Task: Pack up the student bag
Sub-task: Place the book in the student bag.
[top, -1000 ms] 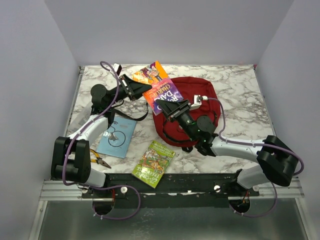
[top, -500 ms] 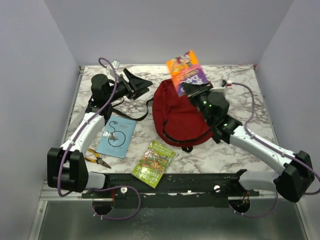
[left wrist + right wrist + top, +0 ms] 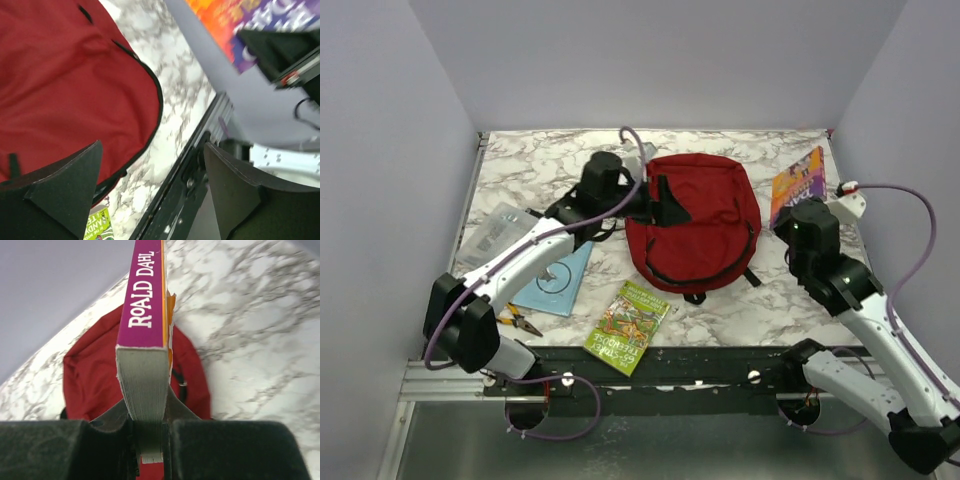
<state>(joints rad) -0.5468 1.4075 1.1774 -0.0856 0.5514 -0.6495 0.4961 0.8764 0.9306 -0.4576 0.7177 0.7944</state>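
Note:
The student bag [image 3: 705,225] is a dark-red backpack lying flat in the middle of the marble table; it also shows in the left wrist view [image 3: 65,80] and beyond the book in the right wrist view [image 3: 90,380]. My left gripper [image 3: 667,203] hovers over the bag's upper left part, open, with nothing between its fingers [image 3: 65,185]. My right gripper [image 3: 802,213] is to the right of the bag, shut on a purple and orange Roald Dahl book [image 3: 797,186]. The book [image 3: 146,335] stands on edge, held off the table, its page block pinched between the fingers.
A green paperback [image 3: 628,327] lies near the front edge. A light-blue booklet [image 3: 555,278] and pliers [image 3: 520,322] sit at the front left, with a clear plastic packet [image 3: 492,228] further left. The rail [image 3: 190,185] runs along the near edge.
My left gripper let go of the book, opened wide and swung right over the bag. My right arm carried the book from above the bag to the bag's right side.

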